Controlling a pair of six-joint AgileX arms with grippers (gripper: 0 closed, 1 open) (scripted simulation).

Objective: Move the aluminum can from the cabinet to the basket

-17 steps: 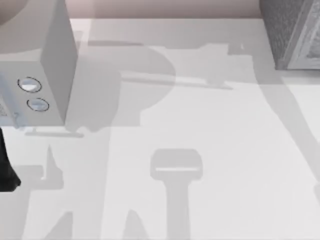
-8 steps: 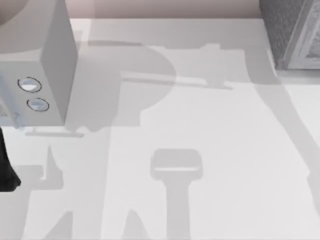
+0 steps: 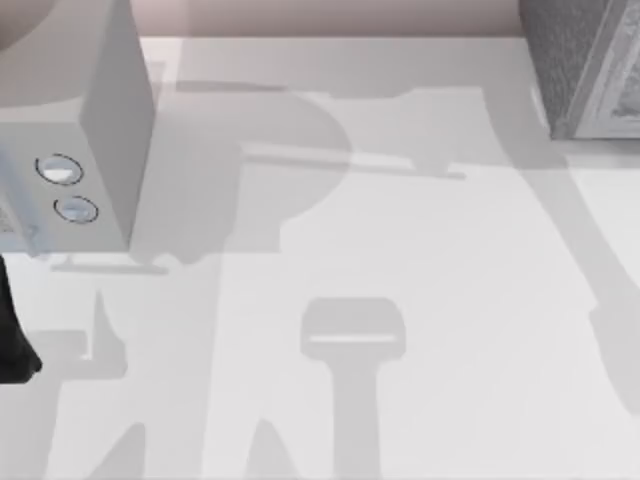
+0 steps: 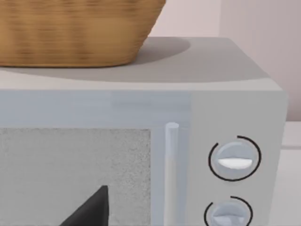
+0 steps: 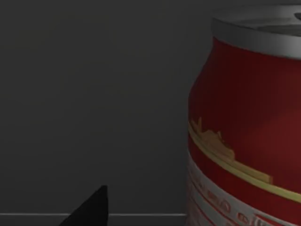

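The aluminum can (image 5: 247, 122) stands upright and very close in the right wrist view: red, with a silver top and a yellow-and-white label, against a dark inner wall. A black tip of my right gripper (image 5: 89, 209) shows low in that view, apart from the can. The woven basket (image 4: 70, 30) sits on top of a grey microwave-like box (image 4: 225, 94). A black tip of my left gripper (image 4: 91, 209) hangs in front of that box's door. The grey cabinet (image 3: 585, 65) stands at the table's back right.
The grey box with two round knobs (image 3: 70, 120) fills the table's back left. A black part of my left arm (image 3: 15, 330) sits at the left edge. The white table (image 3: 400, 250) between box and cabinet carries only shadows.
The arm shadow on the table's right side has slid left and toward the back. The left arm and the grey box have not moved.
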